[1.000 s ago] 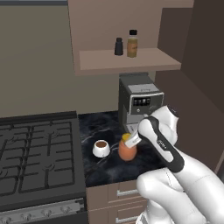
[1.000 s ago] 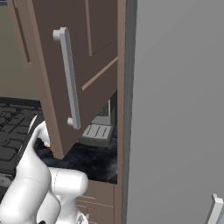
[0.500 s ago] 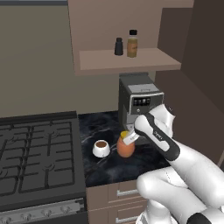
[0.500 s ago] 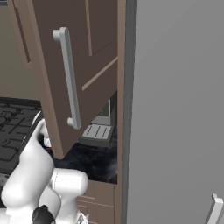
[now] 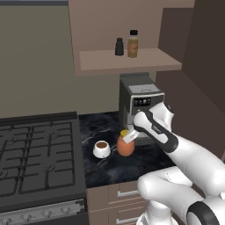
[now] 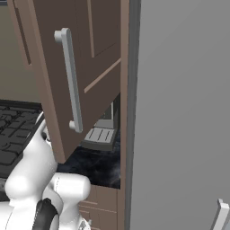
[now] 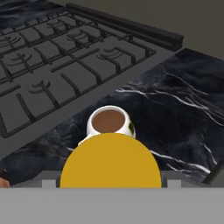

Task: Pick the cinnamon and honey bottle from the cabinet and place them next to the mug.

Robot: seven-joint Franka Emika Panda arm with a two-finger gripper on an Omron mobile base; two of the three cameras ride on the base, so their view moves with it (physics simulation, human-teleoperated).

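Observation:
The honey bottle [image 5: 125,146], a squat orange jar with a yellow lid, is held a little above the counter just right of the white mug [image 5: 101,149] of brown liquid. My gripper [image 5: 128,136] comes down on it from the right and is shut on its lid end. In the hand view the yellow lid [image 7: 110,162] sits close in front, with the mug [image 7: 109,122] right behind it. The cinnamon [image 5: 133,44], slim and amber with a black cap, stands upright on the open shelf of the cabinet [image 5: 127,61].
A short black bottle [image 5: 119,46] stands left of the cinnamon. A coffee machine [image 5: 138,99] rises directly behind the jar. The gas stove [image 5: 35,154] borders the counter on the left. An open cabinet door [image 6: 76,76] and a grey tall panel [image 6: 179,112] block the right base view.
My gripper and the honey bottle have drifted slightly left, closer to the mug. Mug and shelf bottles have not moved.

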